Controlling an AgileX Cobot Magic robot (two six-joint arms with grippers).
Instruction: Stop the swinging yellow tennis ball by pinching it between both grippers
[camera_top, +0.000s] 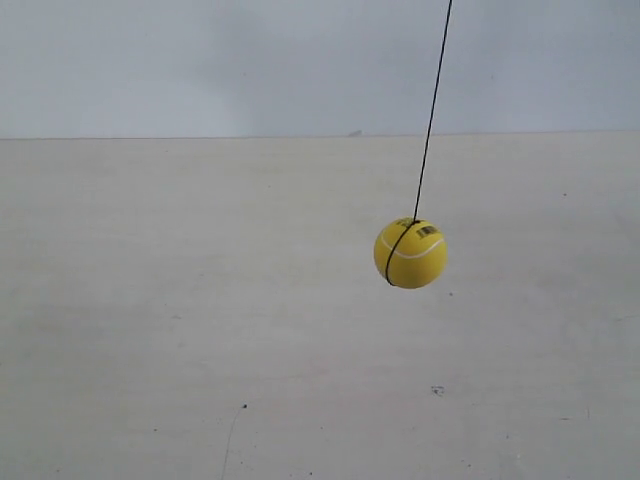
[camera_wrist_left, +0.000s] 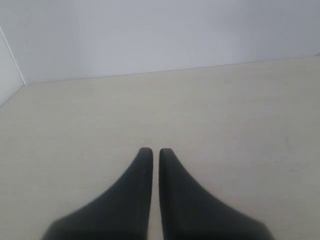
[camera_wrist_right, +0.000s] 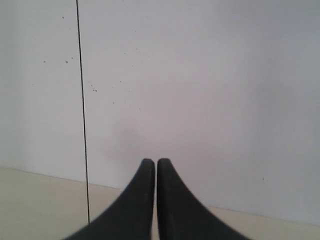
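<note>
The yellow tennis ball (camera_top: 410, 253) hangs on a thin black string (camera_top: 432, 110) right of centre in the exterior view, above the pale table (camera_top: 200, 300). Its string slants up to the right. Neither arm shows in the exterior view. In the left wrist view my left gripper (camera_wrist_left: 155, 151) is shut, with only a hairline gap and nothing between the black wedge jaws; no ball shows there. In the right wrist view my right gripper (camera_wrist_right: 155, 162) is shut and empty too. The string (camera_wrist_right: 83, 115) runs past it as a dark line, and the ball itself is hidden from that view.
A plain white wall (camera_top: 200, 60) stands behind the table. In the left wrist view a second wall (camera_wrist_left: 7, 75) meets it at a corner. A few small dark specks (camera_top: 437, 390) mark the tabletop.
</note>
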